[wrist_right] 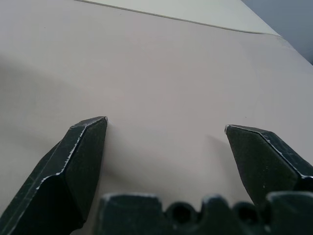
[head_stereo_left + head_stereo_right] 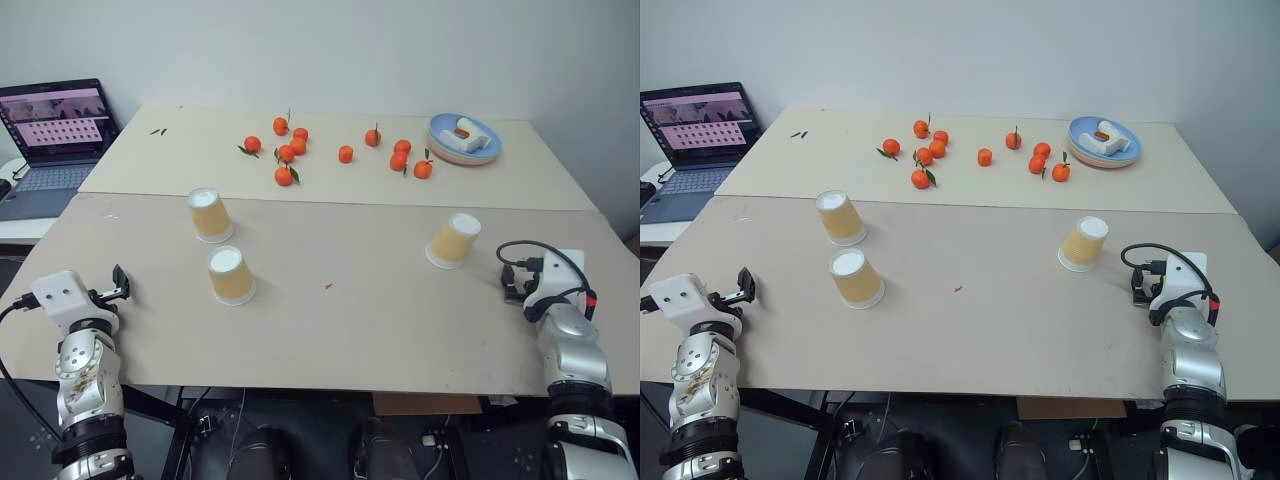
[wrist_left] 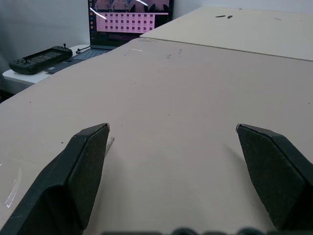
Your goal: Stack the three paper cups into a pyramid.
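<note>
Three paper cups point(image 2: 231, 275) stand inverted and apart on the desk point(image 2: 350, 330), unstacked, so my left pincer point(image 3: 171, 142) and right pincer point(image 1: 166, 129) wait spread wide, empty.

The near beige tabletop point(image 2: 350, 340) lies bare along its front edge and across its middle, so a gripper could pass freely there. Two upside-down tan paper cups point(image 2: 211, 214) point(image 2: 231, 275) stand close together toward the left edge, a third tan cup point(image 2: 453, 240) stands well apart toward the right edge. Scattered orange tangerines point(image 2: 290, 152) and a stack of pale blue plates point(image 2: 465, 140) crowd the far tabletop.
</note>
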Robot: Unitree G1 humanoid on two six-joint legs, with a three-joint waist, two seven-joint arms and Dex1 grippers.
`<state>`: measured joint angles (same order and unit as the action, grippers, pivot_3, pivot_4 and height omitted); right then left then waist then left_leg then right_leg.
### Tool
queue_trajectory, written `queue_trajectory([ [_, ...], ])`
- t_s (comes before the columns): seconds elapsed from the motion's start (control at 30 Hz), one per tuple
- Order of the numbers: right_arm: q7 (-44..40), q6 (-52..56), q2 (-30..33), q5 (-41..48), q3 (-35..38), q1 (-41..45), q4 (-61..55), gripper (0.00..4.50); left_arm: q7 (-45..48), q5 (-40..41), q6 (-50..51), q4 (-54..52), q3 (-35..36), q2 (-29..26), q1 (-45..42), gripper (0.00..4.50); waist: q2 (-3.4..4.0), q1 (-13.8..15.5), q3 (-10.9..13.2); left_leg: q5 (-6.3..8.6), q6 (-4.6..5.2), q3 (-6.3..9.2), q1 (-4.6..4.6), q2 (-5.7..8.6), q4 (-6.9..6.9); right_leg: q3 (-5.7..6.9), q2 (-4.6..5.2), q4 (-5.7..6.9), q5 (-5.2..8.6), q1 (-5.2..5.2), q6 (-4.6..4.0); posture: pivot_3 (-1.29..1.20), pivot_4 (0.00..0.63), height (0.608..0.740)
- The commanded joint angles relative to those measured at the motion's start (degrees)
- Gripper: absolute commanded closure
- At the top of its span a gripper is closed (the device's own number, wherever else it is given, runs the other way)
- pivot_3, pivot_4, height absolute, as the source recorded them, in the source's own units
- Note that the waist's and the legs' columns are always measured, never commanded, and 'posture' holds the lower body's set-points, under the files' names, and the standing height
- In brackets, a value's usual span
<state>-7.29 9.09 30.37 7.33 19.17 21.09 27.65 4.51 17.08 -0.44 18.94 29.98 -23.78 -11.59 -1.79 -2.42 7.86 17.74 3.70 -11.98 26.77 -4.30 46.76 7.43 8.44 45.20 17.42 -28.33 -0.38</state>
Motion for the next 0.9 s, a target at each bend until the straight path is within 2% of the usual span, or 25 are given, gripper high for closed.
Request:
queue_trajectory([
  [0.03,2.9,-1.4,1.4,1.5,4.2,1.7,-1.7,0.0,1.7,-0.2,-0.2,-0.8,-1.3,-0.2,-0.2,0.07,0.0,0.0,0.0,0.0,0.0,0.0,0.0,0.0,0.0,0.0,0.0,0.0,0.0,0.0,0.0,0.0,0.15,0.669],
  [0.13,8.7,-0.8,3.1,2.6,9.1,4.9,-6.8,0.0,4.2,0.6,0.7,-1.3,-2.5,-0.3,-0.7,0.07,0.4,0.3,0.0,0.0,0.01,0.01,0.12,0.03,0.05,0.01,0.04,0.02,0.0,-0.06,0.0,0.0,0.15,0.669],
  [0.23,8.5,0.4,4.5,5.4,9.5,12.1,-14.7,0.0,4.6,0.7,1.1,-1.9,-2.4,-0.7,-0.3,0.07,0.61,0.2,0.0,0.01,0.02,0.0,0.21,0.0,0.06,-0.02,0.02,0.04,0.0,-0.18,0.01,0.0,0.15,0.669],
  [0.3,1.9,6.9,3.1,14.5,6.1,20.0,-23.0,0.0,5.0,0.3,1.5,-2.0,-2.8,-0.7,0.2,0.07,0.76,-0.6,0.0,0.0,0.02,-0.04,0.23,-0.02,0.06,-0.09,-0.01,0.11,0.0,-0.27,0.01,0.0,0.15,0.669],
  [0.37,-4.8,14.7,1.8,22.2,2.2,22.1,-30.1,0.0,5.1,0.2,1.8,-2.3,-3.0,-0.6,0.4,0.07,0.77,-1.1,0.0,0.0,0.02,-0.13,0.22,-0.06,0.05,-0.31,-0.03,0.39,0.03,-0.46,-0.03,0.0,0.15,0.669],
  [0.53,-20.3,32.2,4.8,40.8,-5.8,19.0,-46.4,0.0,5.2,0.5,2.9,-3.9,-3.5,-0.2,0.7,0.07,0.35,-0.2,-0.2,0.08,-0.21,0.35,0.17,-0.37,0.05,0.17,-0.47,-0.15,0.11,0.04,-0.24,0.0,0.15,0.669],
  [0.6,-26.2,36.9,7.4,46.7,-7.6,16.9,-50.9,0.0,5.6,0.5,3.3,-4.3,-3.9,-0.3,0.9,0.07,0.41,0.5,-0.2,0.16,-0.06,0.36,0.25,-0.18,0.07,0.4,-0.25,-0.18,0.09,0.05,-0.27,0.0,0.15,0.669],
  [0.67,-33.6,39.1,11.6,48.1,-10.8,13.7,-54.9,0.0,6.3,0.5,3.9,-4.7,-4.4,-0.5,1.1,0.07,0.46,1.4,-0.2,0.25,0.12,0.37,0.34,0.0,0.12,0.48,-0.02,-0.18,0.05,0.04,-0.17,0.0,0.15,0.669],
  [0.77,-38.9,38.2,16.7,41.6,-18.1,11.3,-56.0,0.0,11.4,1.9,5.7,-7.5,-6.3,-1.5,2.5,0.07,0.41,1.7,-0.2,0.39,0.37,0.43,0.38,0.06,0.18,0.58,0.04,-0.5,-0.11,0.19,0.1,0.0,0.15,0.669],
  [0.83,-41.2,36.5,18.4,37.6,-22.4,10.6,-56.1,0.0,17.4,3.8,8.2,-11.2,-8.7,-3.0,4.2,0.07,0.39,1.7,-0.2,0.43,0.42,0.44,0.35,0.05,0.2,0.63,0.06,-0.67,-0.17,0.29,0.2,0.0,0.15,0.669],
  [0.9,-42.4,34.6,17.5,33.9,-26.1,10.8,-55.3,0.0,25.3,5.4,10.5,-16.6,-12.0,-6.0,6.8,0.07,0.39,1.7,-0.2,0.44,0.44,0.43,0.37,0.03,0.2,0.64,0.1,-0.81,-0.22,0.28,0.22,0.0,0.15,0.669],
])
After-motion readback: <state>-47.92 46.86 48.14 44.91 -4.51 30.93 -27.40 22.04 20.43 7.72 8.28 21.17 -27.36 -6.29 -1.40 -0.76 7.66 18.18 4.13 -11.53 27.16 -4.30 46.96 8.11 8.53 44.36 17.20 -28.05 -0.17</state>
